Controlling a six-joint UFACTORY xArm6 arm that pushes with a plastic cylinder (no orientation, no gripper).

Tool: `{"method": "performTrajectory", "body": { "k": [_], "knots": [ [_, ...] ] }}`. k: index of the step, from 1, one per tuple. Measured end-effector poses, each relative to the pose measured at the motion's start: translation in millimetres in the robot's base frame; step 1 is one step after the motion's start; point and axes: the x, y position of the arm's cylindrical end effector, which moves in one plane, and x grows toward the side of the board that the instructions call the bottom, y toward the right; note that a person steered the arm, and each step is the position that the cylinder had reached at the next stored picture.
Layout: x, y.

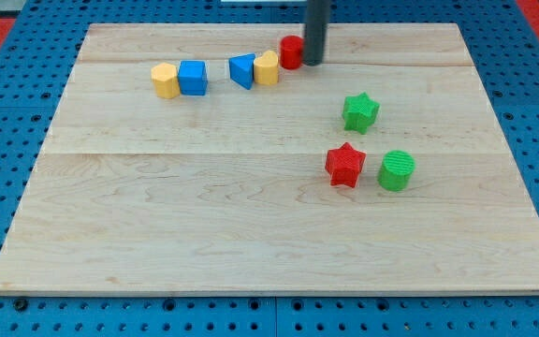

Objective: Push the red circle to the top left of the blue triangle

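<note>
My tip (313, 62) stood at the far edge of the wooden board (251, 243), apparently touching the right side of the red circle (291, 52). The rod carried no jaws, so nothing was grasped. The red circle lay just right of a yellow block (267, 68), which touched the blue triangle (242, 71). Well apart, nearer and rightward, sat a green star (360, 111)

Rod (316, 28) enters from view's top, approx. vertical, dark. Tip (313, 64) down at board level, near top edge, centre-right.
</note>
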Motion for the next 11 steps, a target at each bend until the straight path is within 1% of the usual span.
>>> {"method": "performTrajectory", "body": {
  "k": [1, 2, 3, 4, 8, 10, 11],
  "knots": [
    [-16, -37],
    [-25, 47],
    [-53, 4],
    [-51, -62],
    [-52, -57],
    [-49, -86],
    [-49, -75]
  ]
}}
